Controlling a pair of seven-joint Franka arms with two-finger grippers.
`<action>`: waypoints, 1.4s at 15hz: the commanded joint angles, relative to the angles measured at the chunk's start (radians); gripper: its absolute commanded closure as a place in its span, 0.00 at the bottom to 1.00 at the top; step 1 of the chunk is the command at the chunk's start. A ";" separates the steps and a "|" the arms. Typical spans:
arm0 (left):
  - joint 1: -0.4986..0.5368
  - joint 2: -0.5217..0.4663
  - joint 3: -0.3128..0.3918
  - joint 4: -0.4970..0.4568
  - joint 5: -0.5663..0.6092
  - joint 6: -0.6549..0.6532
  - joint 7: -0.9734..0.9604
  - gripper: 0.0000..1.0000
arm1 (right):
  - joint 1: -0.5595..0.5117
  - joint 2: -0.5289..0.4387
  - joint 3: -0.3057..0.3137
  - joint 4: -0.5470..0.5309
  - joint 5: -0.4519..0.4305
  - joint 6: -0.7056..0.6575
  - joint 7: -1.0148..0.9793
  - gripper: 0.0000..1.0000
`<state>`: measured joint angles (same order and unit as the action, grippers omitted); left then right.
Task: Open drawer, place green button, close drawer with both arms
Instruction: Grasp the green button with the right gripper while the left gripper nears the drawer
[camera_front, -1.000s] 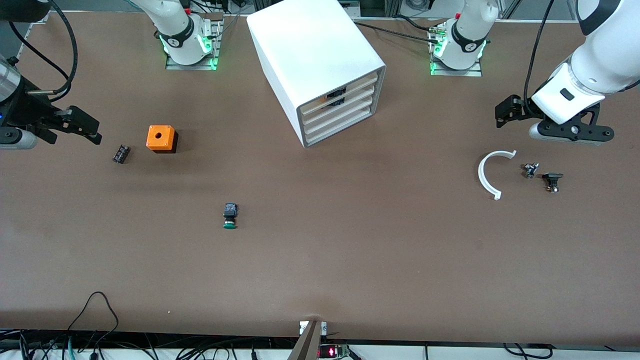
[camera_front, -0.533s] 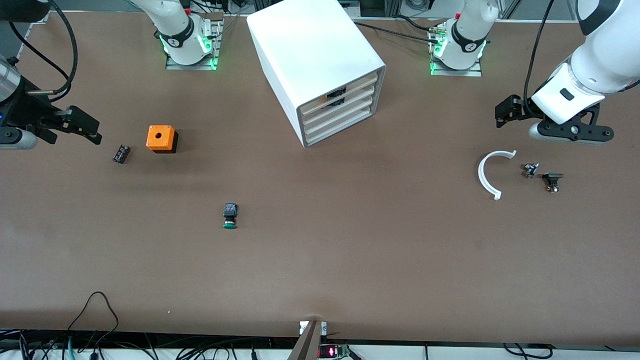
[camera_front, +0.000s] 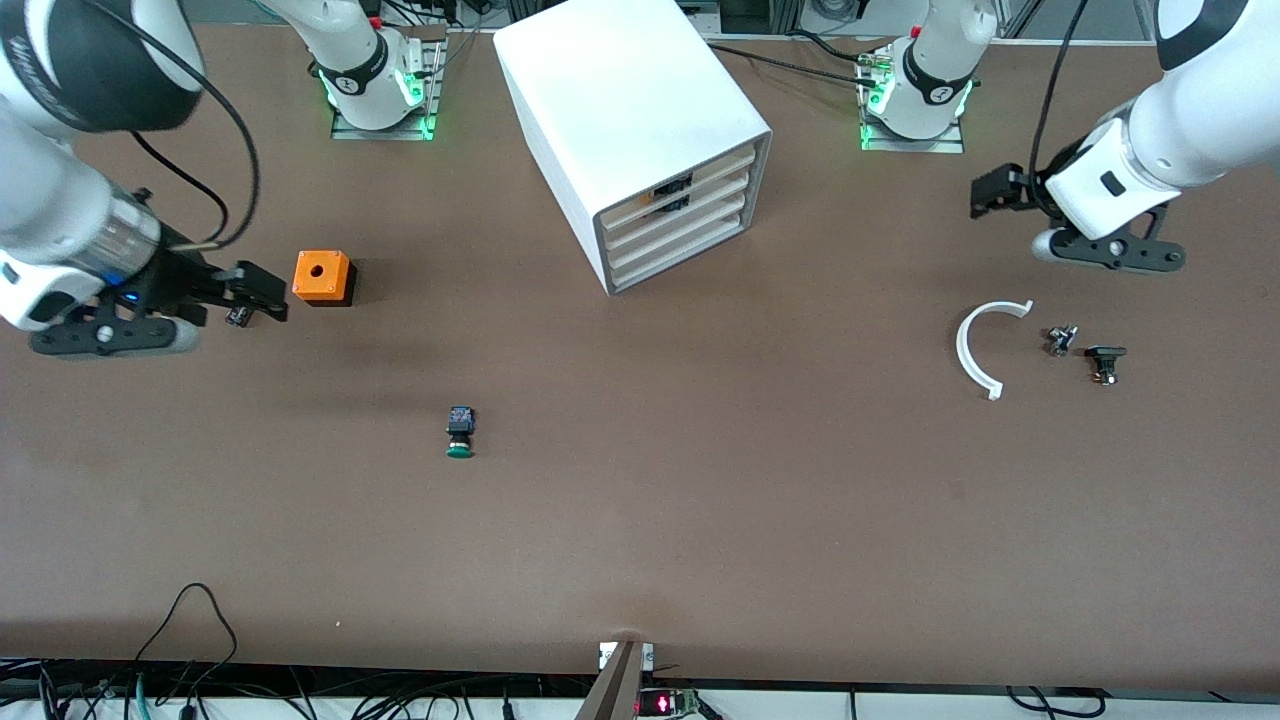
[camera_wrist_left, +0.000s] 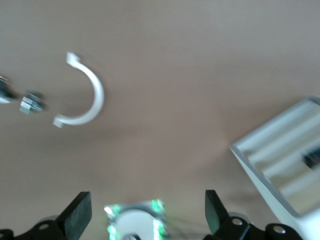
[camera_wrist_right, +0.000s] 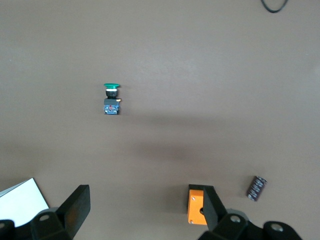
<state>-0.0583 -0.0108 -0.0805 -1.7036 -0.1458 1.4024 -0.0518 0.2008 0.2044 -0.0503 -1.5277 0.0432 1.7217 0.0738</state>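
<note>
The white cabinet (camera_front: 630, 100) stands at the table's middle, near the arms' bases. Its lowest drawer (camera_front: 680, 253) is shut. The green-capped button (camera_front: 460, 434) lies on its side on the bare table, nearer the front camera than the cabinet; it also shows in the right wrist view (camera_wrist_right: 111, 98). My right gripper (camera_front: 262, 296) is open and empty, over the table beside the orange cube (camera_front: 322, 277); it shows in its wrist view (camera_wrist_right: 145, 210). My left gripper (camera_front: 992, 190) is open and empty, above the table at the left arm's end; it shows in its wrist view (camera_wrist_left: 147, 212).
A small black part (camera_front: 238, 316) lies partly under the right gripper. A white curved piece (camera_front: 975, 348) and two small dark parts (camera_front: 1085, 350) lie toward the left arm's end. The cabinet's front (camera_wrist_left: 285, 160) shows in the left wrist view.
The right arm has swung in toward the table's middle; its gripper is now over the small black part beside the orange cube. The left gripper has shifted a little toward the cabinet.
</note>
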 joint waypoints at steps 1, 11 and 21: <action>0.002 0.032 0.004 0.021 -0.084 -0.080 0.032 0.00 | 0.031 0.058 -0.005 0.001 0.020 0.064 0.001 0.00; 0.026 0.239 0.002 -0.147 -0.716 -0.053 0.613 0.00 | 0.127 0.280 0.004 -0.104 0.023 0.407 -0.006 0.00; 0.000 0.615 -0.054 -0.346 -1.052 0.144 1.275 0.00 | 0.177 0.484 0.012 -0.106 0.034 0.631 0.084 0.00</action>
<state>-0.0519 0.5187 -0.1031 -2.0590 -1.1388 1.5173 1.1197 0.3586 0.6717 -0.0386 -1.6381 0.0574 2.3222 0.1173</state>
